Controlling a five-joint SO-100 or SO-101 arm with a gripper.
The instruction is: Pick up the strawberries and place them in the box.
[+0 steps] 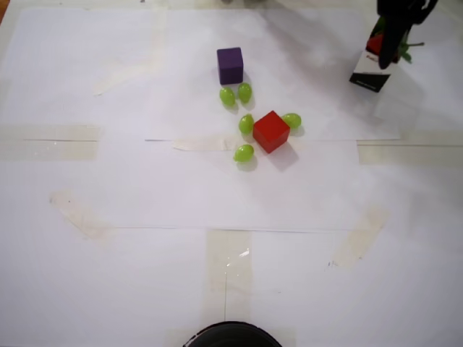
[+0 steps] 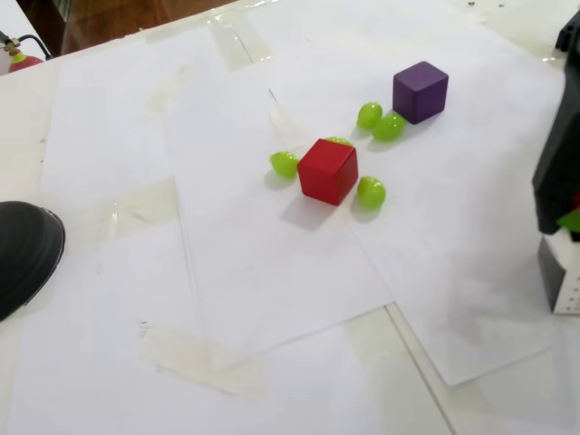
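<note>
Black gripper (image 1: 389,43) hangs right over the box (image 1: 370,72).
You can't tell its finger spread; a strawberry (image 1: 375,45) shows red beneath it, well apart from the red cube (image 1: 271,131).

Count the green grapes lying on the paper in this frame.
5. Two grapes lie just below the purple cube; three ring the red cube. None looks hidden.
</note>
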